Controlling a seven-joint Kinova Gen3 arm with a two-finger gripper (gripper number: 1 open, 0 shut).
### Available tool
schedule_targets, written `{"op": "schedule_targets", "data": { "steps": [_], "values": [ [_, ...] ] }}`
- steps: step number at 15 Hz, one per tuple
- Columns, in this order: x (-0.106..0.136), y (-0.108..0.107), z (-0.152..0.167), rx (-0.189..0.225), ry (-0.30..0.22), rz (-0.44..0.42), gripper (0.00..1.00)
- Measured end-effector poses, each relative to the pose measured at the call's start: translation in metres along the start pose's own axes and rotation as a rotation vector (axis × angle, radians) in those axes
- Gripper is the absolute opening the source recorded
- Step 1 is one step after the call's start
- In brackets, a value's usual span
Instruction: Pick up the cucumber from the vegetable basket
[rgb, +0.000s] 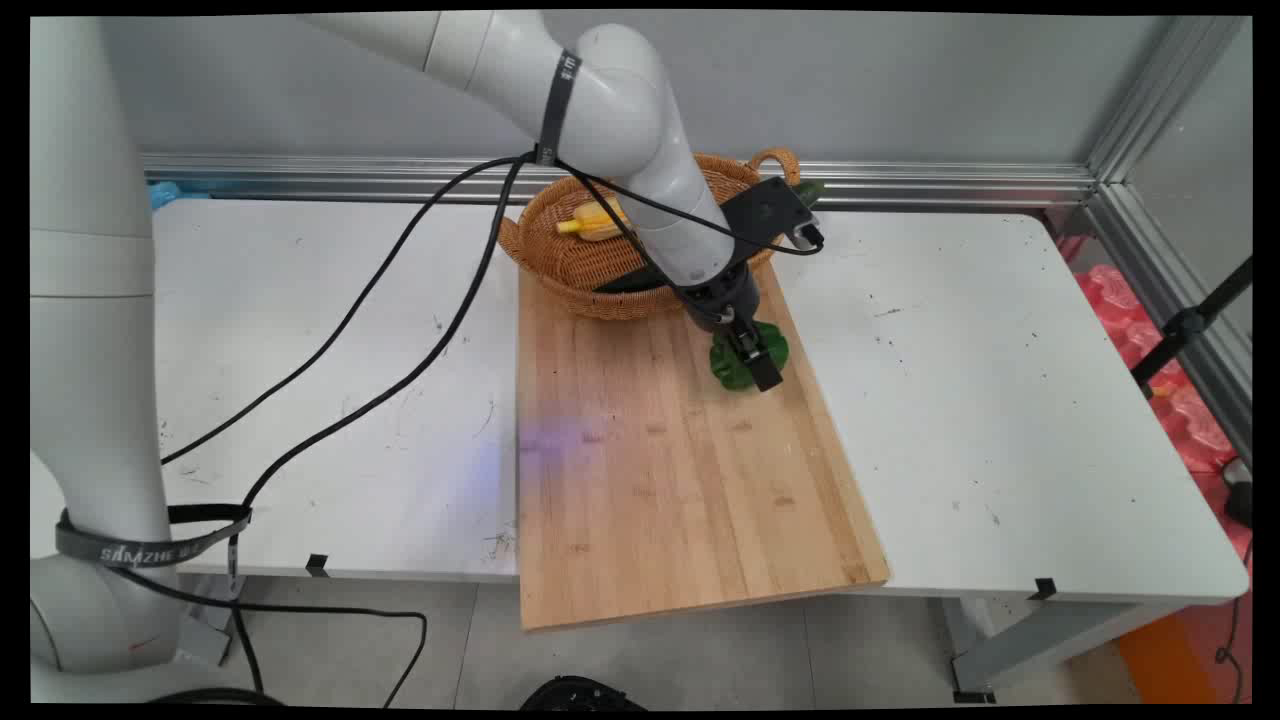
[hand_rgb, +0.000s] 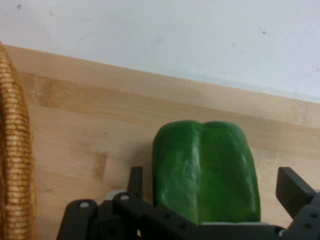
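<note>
White glossy Kinova arm (rgb: 640, 140) of rounded tube links — black strap bands round the elbow and base, the lower one lettered in white. Loose black cables (rgb: 400, 300) hang off it. Black two-finger gripper (rgb: 752, 352), black bracket at wrist.

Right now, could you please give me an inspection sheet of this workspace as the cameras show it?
Surface: white table with scuff marks; a wooden board lies on it, overhanging the near edge.
Things: green pepper lies on the board; wicker basket at the board's far end holds a yellow item.
Clutter: nothing seen.
Gripper: gripper open, fingers on either side of the pepper, with gaps showing.
Cables: black cables hang from the arm across the table.
Surroundings: grey wall; red and orange items lie beyond the table's right end.
</note>
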Motion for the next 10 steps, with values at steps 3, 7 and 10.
{"op": "schedule_targets", "data": {
  "steps": [3,7,10],
  "values": [
    [0.000,0.001,-0.008,-0.005,0.008,0.009,1.00],
    [-0.004,0.006,-0.039,-0.010,0.018,0.026,1.00],
    [-0.016,0.012,-0.077,-0.006,0.009,0.037,1.00]
  ]
}}
